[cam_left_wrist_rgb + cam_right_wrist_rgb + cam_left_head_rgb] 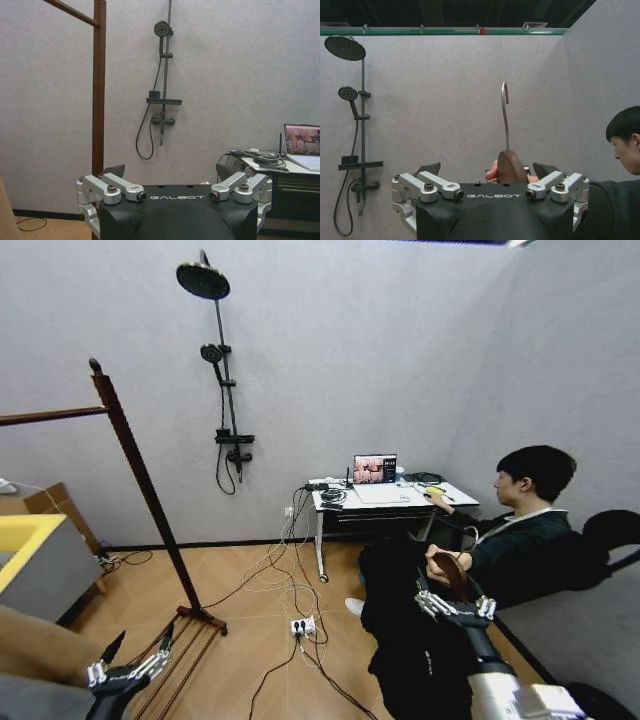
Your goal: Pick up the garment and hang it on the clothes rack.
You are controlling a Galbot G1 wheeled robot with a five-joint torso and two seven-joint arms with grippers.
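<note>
The right pincer (pixel 456 608) stands wide around the wooden hanger (pixel 512 167) of the black garment (pixel 400 640) – a person's hand (pixel 437 565) holds it, so closing badly may drop it – far from the clothes rack (pixel 140 475).

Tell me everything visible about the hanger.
The hanger is brown wood with a thin metal hook rising upright from its rounded top. It stands between the open fingers of the right gripper, which sit either side of it; contact cannot be confirmed. A person's hand holds it from behind. Below it hangs the black garment, draping toward the floor. It is far right of the rack.
</note>
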